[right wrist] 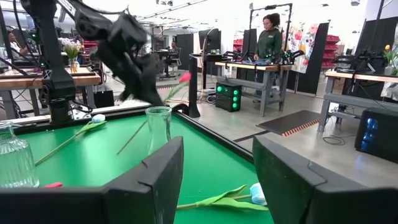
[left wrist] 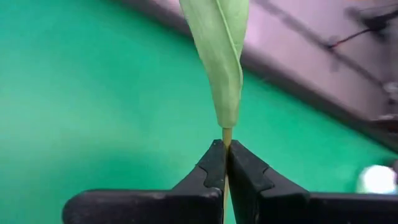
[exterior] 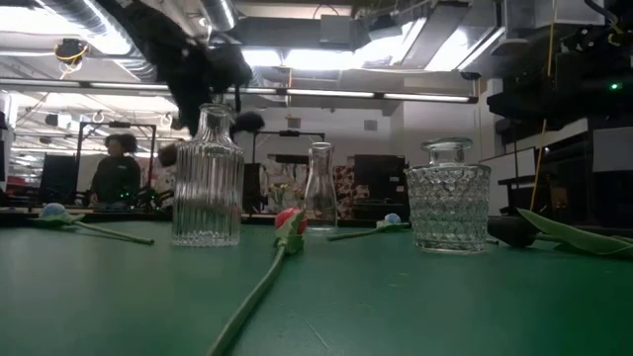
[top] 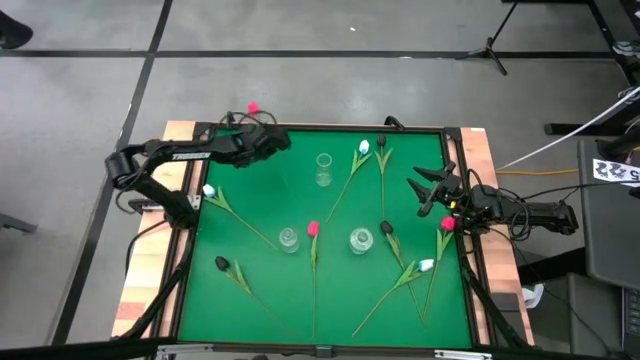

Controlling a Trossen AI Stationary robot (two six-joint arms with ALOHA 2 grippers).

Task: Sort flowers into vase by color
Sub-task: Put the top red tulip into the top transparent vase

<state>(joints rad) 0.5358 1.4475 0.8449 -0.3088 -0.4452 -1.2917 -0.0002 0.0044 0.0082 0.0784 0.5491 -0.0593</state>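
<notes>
Green felt covers the table (top: 300, 300), framed by a dark rim with wooden edging outside it.

Nearest the front edge, flowers lie flat on the felt: a near-black tulip (top: 222, 264) at front left, a red-pink tulip (top: 313, 229) at centre with its thin green stem running toward the front, and a white tulip (top: 427, 266) at front right. Another red-pink tulip (top: 446, 225) lies just beside the right gripper (top: 432, 190), and a second near-black tulip (top: 386, 229) lies near the cut-glass vase (top: 361, 240). Each flower has a small head, a long thin stem and narrow leaves.

At mid-table stand the ribbed glass vase (top: 289, 239) and the cut-glass vase. The right gripper rests at the right rim with its fingers spread apart, holding nothing.

Farther back, a white tulip (top: 209, 190) lies at the left edge, and a slim glass vase (top: 323, 170) stands near the centre. Another white tulip (top: 364, 147) and a dark one (top: 381, 143) lie near the back rim.

At the back left, the left gripper (left wrist: 226, 163) is clamped tight on a green stem just below a leaf (left wrist: 221, 56); the held flower's red-pink head (top: 252, 107) projects beyond the table rim.
</notes>
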